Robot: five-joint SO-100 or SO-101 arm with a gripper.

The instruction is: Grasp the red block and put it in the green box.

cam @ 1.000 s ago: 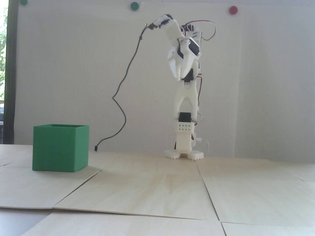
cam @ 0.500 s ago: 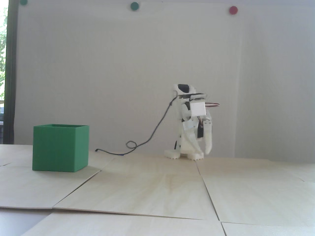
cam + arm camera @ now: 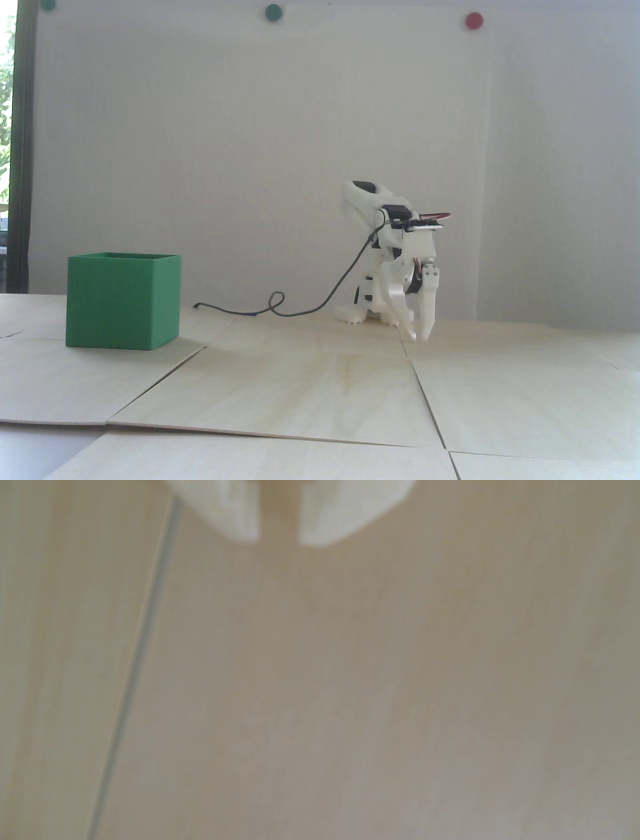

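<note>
The green box [image 3: 123,300] sat on the pale wooden desk [image 3: 320,390], a plain matte cube with thin walls and an open top. Well to its right in the fixed view, the white arm was folded low, its claw [image 3: 420,336] pointing down just above the desk, slightly parted and holding nothing. I saw no red block anywhere.

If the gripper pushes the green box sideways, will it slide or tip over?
The green box would probably slide: it looks as wide as tall and sits flat on the smooth wooden table. Its open top suggests it is hollow and probably light. A push near the rim could perhaps tilt it.
</note>
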